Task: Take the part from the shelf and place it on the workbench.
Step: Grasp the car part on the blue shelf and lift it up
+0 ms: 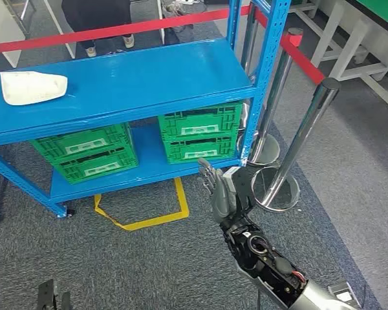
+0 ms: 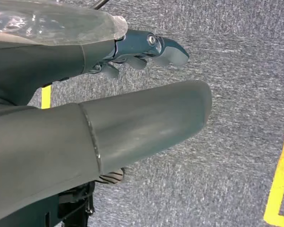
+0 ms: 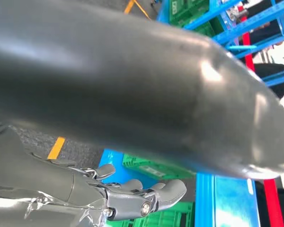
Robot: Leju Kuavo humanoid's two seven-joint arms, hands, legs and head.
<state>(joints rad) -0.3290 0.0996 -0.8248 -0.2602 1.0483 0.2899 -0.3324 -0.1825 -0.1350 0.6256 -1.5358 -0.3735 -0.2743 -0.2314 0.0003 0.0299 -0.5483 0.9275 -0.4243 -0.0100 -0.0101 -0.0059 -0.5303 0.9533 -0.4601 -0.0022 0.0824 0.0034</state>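
Right robot hand (image 1: pixel 226 192) raised, fingers extended, empty; left robot hand (image 2: pixel 97 127) empty, fingers straight.

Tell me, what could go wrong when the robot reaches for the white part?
The white part lies at the far left of the blue shelf, while the raised right hand is low near the shelf's right post: a long reach that might clip the frame. The chrome barrier posts stand close beside that arm.

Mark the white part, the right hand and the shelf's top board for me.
Part (image 1: pixel 32 87), head view, middle of its white top face.
Right hand (image 1: pixel 224 190), head view, middle of the hand.
Top board (image 1: pixel 148 81), head view, bare blue surface.
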